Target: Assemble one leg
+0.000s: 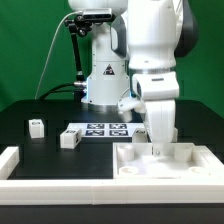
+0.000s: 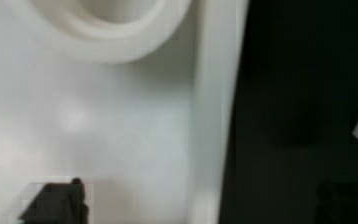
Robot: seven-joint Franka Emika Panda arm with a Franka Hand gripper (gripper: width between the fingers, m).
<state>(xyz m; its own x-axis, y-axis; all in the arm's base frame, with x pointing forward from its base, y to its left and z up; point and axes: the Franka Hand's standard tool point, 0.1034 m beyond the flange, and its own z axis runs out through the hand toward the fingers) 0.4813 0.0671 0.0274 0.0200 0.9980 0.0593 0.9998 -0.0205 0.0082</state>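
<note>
The Panda arm's gripper [image 1: 158, 146] hangs low over the tray-like panel [image 1: 185, 180] at lower right of the exterior view. Its fingers [image 2: 55, 203] are spread wide and empty, apparently astride the panel's edge. The nearest leg [image 1: 68, 139] stands just right of the marker board [image 1: 102, 130] and close beside the fingers. A second leg [image 1: 36, 127] sits farther left.

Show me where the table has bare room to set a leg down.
Bare black table lies between the leg just left of the marker board, the white wall and the white panel. Crowded: around the marker board, and under the gripper at the panel.
</note>
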